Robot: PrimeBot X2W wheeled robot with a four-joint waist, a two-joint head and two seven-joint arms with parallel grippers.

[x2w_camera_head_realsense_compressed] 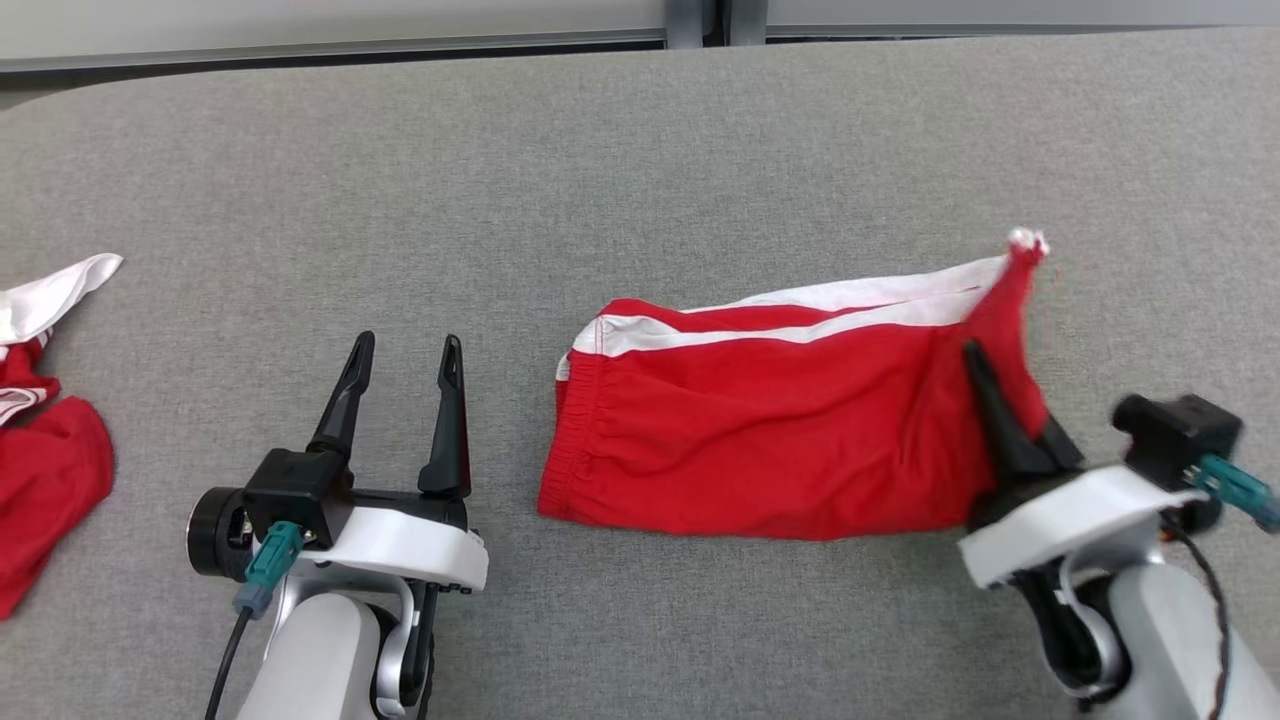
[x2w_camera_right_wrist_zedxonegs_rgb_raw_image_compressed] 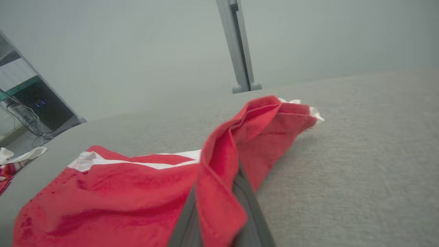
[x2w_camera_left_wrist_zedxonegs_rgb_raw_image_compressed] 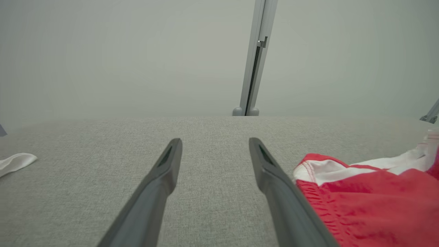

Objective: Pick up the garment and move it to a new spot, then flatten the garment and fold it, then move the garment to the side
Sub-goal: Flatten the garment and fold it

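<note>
We find the red shorts (x2w_camera_head_realsense_compressed: 770,430) on the grey table (x2w_camera_head_realsense_compressed: 640,150), right end pinched in the closed right gripper (x2w_camera_head_realsense_compressed: 985,380), left gripper (x2w_camera_head_realsense_compressed: 405,365) spread wide and empty nearby; folding appears in hand, next requiring that end carried left over the rest.

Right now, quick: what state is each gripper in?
Left gripper: open, empty, over the table beside the red shorts.
Right gripper: shut on the red shorts, at their right end.

Garment (x2w_camera_head_realsense_compressed: 760,440) lies on table (x2w_camera_head_realsense_compressed: 640,150), other clothes (x2w_camera_head_realsense_compressed: 45,480) at left
</note>
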